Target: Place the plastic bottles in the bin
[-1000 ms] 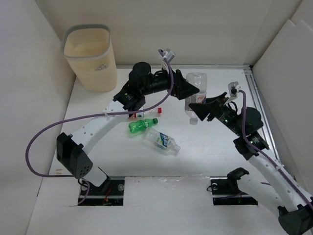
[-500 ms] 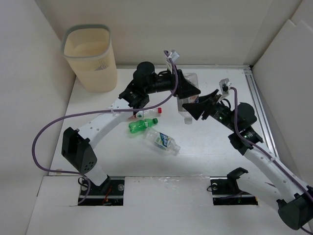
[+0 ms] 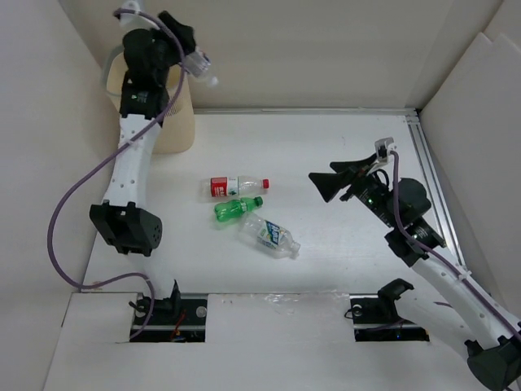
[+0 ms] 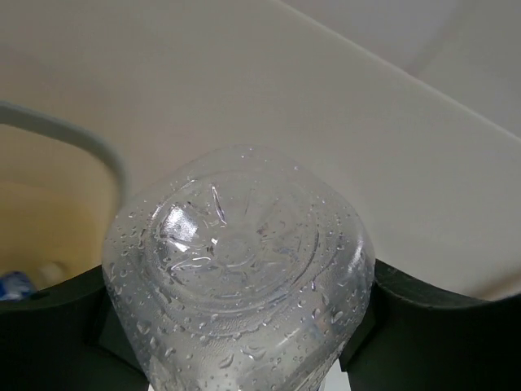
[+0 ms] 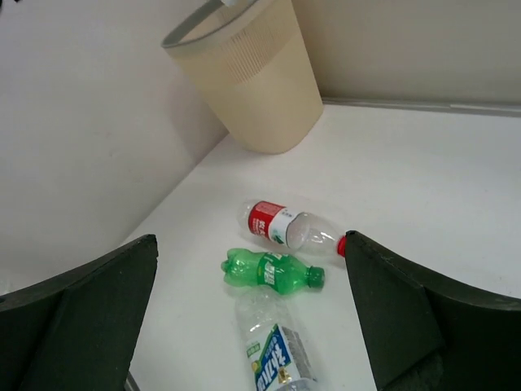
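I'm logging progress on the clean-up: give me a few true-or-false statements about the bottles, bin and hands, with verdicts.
1. Three bottles lie on the table: a red-label bottle, a green bottle and a blue-label bottle. True.
2. The right hand grips a bottle. False: it is open and empty.
3. The left hand holds a clear bottle raised by the bin. True.
4. The green bottle stands upright. False: it lies on its side.

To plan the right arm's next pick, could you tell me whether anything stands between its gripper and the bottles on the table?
Nothing visible does. The open right gripper faces the red-label bottle, green bottle and blue-label bottle across bare table.
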Robot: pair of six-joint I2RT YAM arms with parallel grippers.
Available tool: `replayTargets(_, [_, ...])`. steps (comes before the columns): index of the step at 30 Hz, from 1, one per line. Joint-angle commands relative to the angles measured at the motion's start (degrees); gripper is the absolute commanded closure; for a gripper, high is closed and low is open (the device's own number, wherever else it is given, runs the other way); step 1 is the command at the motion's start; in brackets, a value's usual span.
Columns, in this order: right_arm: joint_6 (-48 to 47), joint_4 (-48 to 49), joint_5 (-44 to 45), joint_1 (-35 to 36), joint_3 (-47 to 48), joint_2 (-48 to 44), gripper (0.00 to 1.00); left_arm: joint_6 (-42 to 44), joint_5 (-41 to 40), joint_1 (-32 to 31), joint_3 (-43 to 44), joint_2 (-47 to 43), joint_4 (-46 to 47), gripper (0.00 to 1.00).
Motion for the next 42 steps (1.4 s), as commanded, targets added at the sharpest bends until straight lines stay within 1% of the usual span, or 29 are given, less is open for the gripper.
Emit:
replayTargets(1, [-1.19,-0.94,1.47,0.47,-1.41,-0.5,0.0,2.08,-12.72,6.38,5.53,2.36,-0.17,1.0])
replayTargets(2, [-1.19,-0.94,0.77,0.47,-2.02,0.11,0.0,2.87,-15.26,7.8,5.53,2.98,1.15,1.0])
replayTargets(3, [-1.19,-0.94,-0.02,0.47,-2.03,0.12,0.0,3.66,-17.29,9.04,5.53,3.51,5.08,1.0])
replayTargets(4, [-1.19,-0.94,-0.03,0.47,-2.64,0.12,0.0,5.06,-19.13,11.22,4.66,4.73,6.94,1.0])
replayTargets(5, [-1.72,-0.94,-0.9,0.47,-3.43,0.12,0.0,5.95,-20.2,12.38,4.66,5.53,8.79,0.96])
replayTargets(6, [-1.72,-0.94,-1.43,0.47,-3.43,0.12,0.0,5.96,-21.08,13.43,4.66,6.49,10.72,0.94])
replayTargets(7, [-1.72,-0.94,-1.43,0.47,-4.22,0.12,0.0,5.96,-20.13,14.58,6.22,9.29,10.74,0.92])
replayTargets(8, [-2.42,-0.94,-1.43,0.47,-4.83,0.12,0.0,5.96,-18.29,16.94,9.54,10.88,10.74,0.88])
replayTargets(9, [-2.42,-1.64,-1.43,0.47,-4.84,-0.41,0.0,5.43,-16.36,17.83,11.06,12.2,9.7,0.7])
replayTargets(11, [-3.21,-2.34,-1.43,0.47,-4.84,-0.41,0.0,4.65,-16.34,19.32,12.74,15.1,8.98,0.36])
replayTargets(13, [-4.01,-4.53,-0.82,0.47,-4.32,-0.41,0.0,4.64,-15.72,19.85,12.74,16.25,8.98,0.0])
replayTargets(17, [-7.95,-7.44,-0.3,1.7,-3.18,2.31,0.0,4.03,-15.72,19.86,17.04,16.79,7.76,0.0])
replayTargets(20, [-12.52,-13.06,-0.81,4.07,-1.24,7.4,0.0,3.41,-13.54,19.86,20.73,15.92,5.56,0.0])
replayTargets(22, [-13.23,-16.83,2.15,8.45,-0.53,11.34,0.0,3.41,-10.64,19.86,23.79,14.24,3.02,0.0])
replayTargets(23, [-13.23,-17.63,3.3,10.04,-0.53,12.67,0.0,3.41,-7.93,19.86,23.82,13.37,1.44,0.0])
replayTargets(24, [-13.23,-18.16,3.31,13.01,-0.01,13.9,0.0,2.54,-6.77,19.86,23.82,10.05,-1.36,0.0])
replayTargets(25, [-13.23,-18.17,2.36,14.52,-0.01,14.96,0.0,1.92,-5.02,19.34,22.34,7.84,-2.17,0.0])
replayTargets(26, [-13.23,-18.17,2.35,16.19,-0.01,16.8,0.0,1.91,-3.26,18.81,17.54,5.47,-2.18,0.0])
replayTargets(27, [-13.23,-18.17,3.91,17.86,-0.01,17.77,0.0,1.91,-1.5,18.11,14.62,2.75,-2.96,0.0])
replayTargets(28, [-12.71,-18.17,4.71,21.09,-0.53,18.57,0.0,1.91,-0.62,17.41,11.54,-2.32,-3.66,0.0])
replayTargets(29, [-12.71,-17.56,5.5,22.34,-0.53,20.4,0.0,0.87,1.31,16.62,5.86,-4.72,-3.67,0.0])
replayTargets(31, [-12.71,-16.68,7.0,25.06,-0.53,22.34,0.0,-0.89,7.28,16.61,0.11,-8.94,-5.95,0.0])
replayTargets(32, [-12.71,-16.15,7.96,25.95,-0.53,23.31,0.0,-1.6,9.13,15.83,-2.79,-13.23,-5.96,0.0])
replayTargets(33, [-13.23,-16.15,9.71,26.74,-0.01,25.5,0.0,-2.39,10.54,14.86,-9.86,-15.53,-6.48,0.0])
replayTargets(34, [-13.23,-16.15,13.38,27.45,0.6,26.74,0.0,-2.39,12.3,13.81,-13.76,-17.82,-5.09,0.0])
replayTargets(35, [-13.23,-16.15,15.94,28.5,1.74,27.97,0.0,-2.39,12.31,12.58,-17.54,-22.98,-3.77,0.0])
replayTargets(36, [-12.63,-17.02,18.32,29.03,2.36,30.24,0.0,-2.39,12.31,9.69,-24.8,-25.38,-2.54,0.0])
replayTargets(40, [-12.62,-17.03,21.76,29.65,3.51,34.73,0.0,-1.87,11.79,4.49,-34.69,-33.3,-1.04,0.0])
replayTargets(42, [-12.62,-17.03,23.26,29.65,4.03,36.32,0.0,-1.0,11.79,2.99,-37.17,-36.46,-1.56,0.0])
